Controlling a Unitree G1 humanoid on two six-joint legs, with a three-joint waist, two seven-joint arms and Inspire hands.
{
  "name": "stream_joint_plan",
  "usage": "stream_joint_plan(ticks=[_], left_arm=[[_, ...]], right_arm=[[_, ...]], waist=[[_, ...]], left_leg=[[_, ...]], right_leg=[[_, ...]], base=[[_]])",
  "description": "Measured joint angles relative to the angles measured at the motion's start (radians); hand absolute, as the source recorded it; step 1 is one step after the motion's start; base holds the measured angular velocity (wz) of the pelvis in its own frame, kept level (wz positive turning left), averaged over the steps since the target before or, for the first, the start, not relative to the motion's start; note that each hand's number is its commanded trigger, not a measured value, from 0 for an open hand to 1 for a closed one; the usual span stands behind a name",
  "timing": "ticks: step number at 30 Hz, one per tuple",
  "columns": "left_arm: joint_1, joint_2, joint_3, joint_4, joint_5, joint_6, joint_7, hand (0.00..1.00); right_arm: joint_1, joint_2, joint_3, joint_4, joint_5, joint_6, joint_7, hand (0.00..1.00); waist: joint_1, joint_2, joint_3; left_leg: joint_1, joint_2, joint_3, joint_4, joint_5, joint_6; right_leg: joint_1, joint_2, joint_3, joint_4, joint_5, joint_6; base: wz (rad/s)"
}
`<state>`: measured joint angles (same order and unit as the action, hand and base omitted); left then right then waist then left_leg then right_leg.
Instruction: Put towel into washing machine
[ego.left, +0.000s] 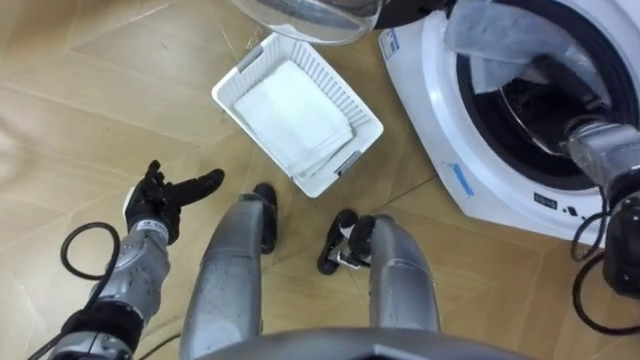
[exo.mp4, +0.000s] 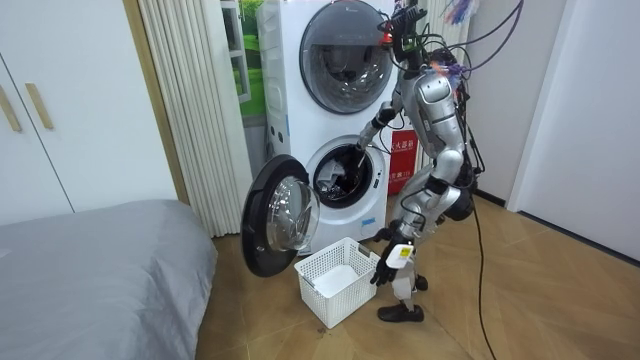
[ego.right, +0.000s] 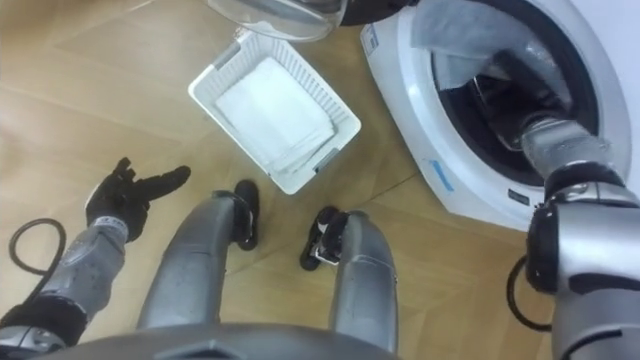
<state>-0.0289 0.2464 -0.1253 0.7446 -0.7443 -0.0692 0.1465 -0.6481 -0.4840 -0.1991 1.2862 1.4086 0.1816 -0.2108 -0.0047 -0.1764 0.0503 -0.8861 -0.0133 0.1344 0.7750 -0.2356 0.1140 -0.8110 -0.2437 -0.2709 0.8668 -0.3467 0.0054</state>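
- The left hand (ego.left: 152, 203) hangs low on the robot's left, over the wooden floor (ego.left: 80, 100). Its fingers are loosely straight, one pointing toward the basket, and it holds nothing.
- The white basket (ego.left: 345, 90) sits on the floor just ahead of the robot's feet, between the left hand and the machine. A folded white cloth (ego.left: 295, 115) lies flat in its bottom, apart from both hands.
- The washing machine (ego.left: 430, 110) stands to the robot's right front. Its door (ego.left: 310, 20) is swung wide open, over the basket's far end.
- The right forearm (ego.left: 600, 150) goes in through the round opening into the dark drum (ego.left: 540, 110). The right hand shows dark against the drum, so I cannot tell whether its fingers are closed on anything.
- A pale towel (ego.left: 490, 45) lies bunched at the far-left edge of the opening. Part of it is over the rim and the rest is inside the drum, just beside the forearm.
- The relation that matters is that this towel lies at the mouth, on the forearm's left, with the hand's fingers right at it.
- The right arm is much the nearer of the two, the left hand being well apart from the machine.
- My judgement is that the towel needs carrying inward off the rim, so that none of it is trapped when the door shuts.
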Motion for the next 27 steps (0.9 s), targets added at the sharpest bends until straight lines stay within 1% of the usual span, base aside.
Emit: stream_joint_plan(ticks=[1, 2, 3, 5, 8, 10, 11, 13, 17, 20, 25, 27], left_arm=[[-0.003, -0.004, -0.002, -0.001, 0.002, -0.002, 0.001, 0.00], [-0.001, -0.004, -0.007, -0.006, 0.002, -0.004, 0.003, 0.00], [-0.001, -0.004, -0.009, -0.009, 0.002, -0.004, 0.003, 0.00], [-0.002, -0.009, -0.016, -0.010, 0.007, -0.004, 0.003, 0.00], [-0.010, -0.022, -0.016, -0.009, 0.010, -0.005, -0.001, 0.00], [-0.009, -0.024, -0.020, -0.008, 0.009, -0.005, -0.002, 0.00], [-0.013, -0.030, -0.022, -0.008, 0.009, -0.005, -0.003, 0.00], [-0.020, -0.036, -0.022, -0.009, 0.010, -0.005, -0.010, 0.00], [-0.039, -0.037, -0.039, -0.001, 0.010, -0.012, -0.019, 0.00], [-0.056, -0.037, -0.040, 0.003, 0.010, -0.020, -0.021, 0.00], [-0.071, -0.037, -0.063, 0.004, 0.010, -0.028, -0.020, 0.00], [-0.069, -0.041, -0.066, 0.005, 0.010, -0.028, -0.020, 0.00]], right_arm=[[-0.004, 0.000, -0.004, -0.002, 0.023, -0.003, -0.036, 0.00], [-0.007, 0.000, -0.008, -0.003, 0.037, -0.016, -0.075, 0.00], [-0.007, 0.000, -0.014, -0.003, 0.040, -0.021, -0.090, 0.00], [-0.008, 0.000, -0.022, -0.003, 0.041, -0.045, -0.146, 0.00], [-0.011, 0.000, -0.023, -0.006, 0.040, -0.075, -0.201, 0.00], [-0.018, 0.000, -0.023, -0.006, 0.044, -0.081, -0.233, 0.00], [-0.018, 0.000, -0.023, -0.007, 0.044, -0.090, -0.254, 0.00], [-0.019, 0.000, -0.026, -0.009, 0.049, -0.108, -0.289, 0.00], [-0.018, 0.000, -0.026, -0.019, 0.082, -0.152, -0.358, 0.00], [-0.012, 0.000, -0.026, -0.022, 0.095, -0.175, -0.388, 0.00], [0.012, 0.000, -0.026, -0.047, 0.099, -0.198, -0.439, 0.00], [0.020, 0.001, -0.026, -0.054, 0.109, -0.207, -0.456, 0.00]], waist=[[0.001, 0.005, -0.0026], [0.002, 0.011, -0.0059], [0.002, 0.014, -0.0073], [0.007, 0.027, -0.0149], [0.011, 0.047, -0.0194], [0.011, 0.053, -0.0177], [0.011, 0.060, -0.0178], [0.014, 0.061, -0.0177], [0.021, 0.064, -0.0163], [0.023, 0.065, -0.0157], [0.032, 0.068, -0.0145], [0.035, 0.073, -0.0132]], left_leg=[[0.000, 0.000, 0.000, 0.002, -0.001, 0.001], [0.000, 0.000, 0.000, 0.002, -0.001, 0.002], [0.000, 0.000, 0.000, 0.001, -0.001, 0.002], [0.002, 0.000, 0.001, -0.003, -0.001, 0.002], [0.014, 0.000, 0.003, -0.018, 0.002, 0.002], [0.023, -0.001, 0.006, -0.027, 0.003, 0.002], [0.027, -0.001, 0.005, -0.033, 0.004, 0.002], [0.031, -0.003, 0.006, -0.051, 0.009, 0.002], [0.031, -0.001, 0.016, -0.075, 0.013, 0.005], [0.031, -0.001, 0.020, -0.085, 0.013, 0.006], [0.038, -0.001, 0.026, -0.103, 0.013, 0.006], [0.053, -0.001, 0.028, -0.113, 0.013, 0.006]], right_leg=[[0.000, 0.000, 0.000, 0.000, 0.000, 0.001], [0.001, 0.000, 0.000, -0.001, 0.000, 0.001], [0.001, 0.000, 0.000, -0.001, 0.000, 0.001], [0.002, 0.000, -0.001, -0.003, 0.000, 0.001], [0.012, 0.001, -0.002, -0.014, 0.001, 0.002], [0.019, 0.001, -0.001, -0.020, 0.001, 0.003], [0.026, 0.001, -0.006, -0.030, 0.002, 0.004], [0.027, 0.001, -0.007, -0.043, 0.005, 0.006], [0.025, 0.006, -0.006, -0.072, 0.016, 0.011], [0.025, 0.008, -0.005, -0.085, 0.020, 0.016], [0.030, 0.008, -0.005, -0.093, 0.022, 0.017], [0.045, 0.008, -0.007, -0.104, 0.022, 0.017]], base=[[0.00], [0.00], [0.00], [0.00], [0.00], [0.00], [0.00], [0.02], [-0.02], [-0.02], [0.00], [0.02]])
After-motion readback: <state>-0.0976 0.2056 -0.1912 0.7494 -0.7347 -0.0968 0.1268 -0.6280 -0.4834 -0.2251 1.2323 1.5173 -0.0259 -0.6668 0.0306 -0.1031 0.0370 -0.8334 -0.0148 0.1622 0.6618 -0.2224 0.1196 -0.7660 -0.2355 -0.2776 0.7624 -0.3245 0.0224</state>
